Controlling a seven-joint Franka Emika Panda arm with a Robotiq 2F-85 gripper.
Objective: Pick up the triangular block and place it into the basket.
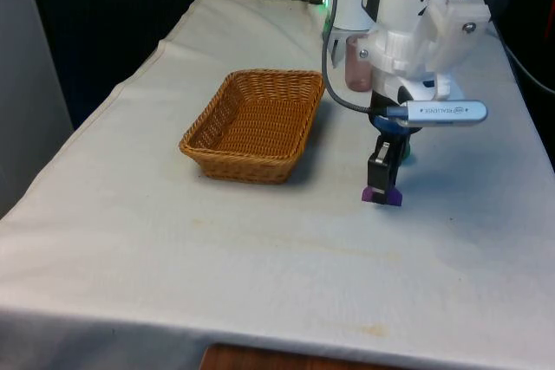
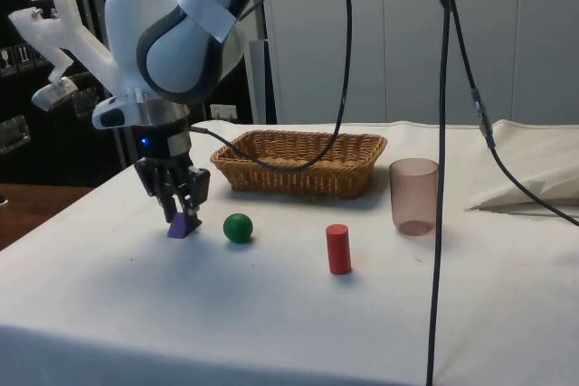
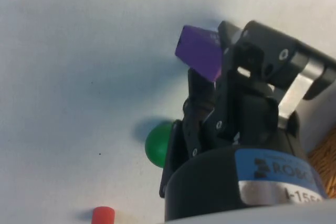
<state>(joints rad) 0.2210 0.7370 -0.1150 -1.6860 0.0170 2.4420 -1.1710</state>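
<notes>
Nearest the side camera, a red cylinder (image 2: 338,249) stands on the white-clothed counter (image 2: 271,314), with a green ball (image 2: 238,228) and a pink cup (image 2: 414,196) close by. Beyond the ball, the black end effector (image 2: 184,214) is closing on the purple triangular block (image 2: 184,226), which appears to rest on the cloth or barely above it. The wicker basket (image 1: 251,126) sits apart, on the front view's left. Judged step: grasp being made. Next comes a lift clear of the cloth, then carrying over the basket's rim.
</notes>
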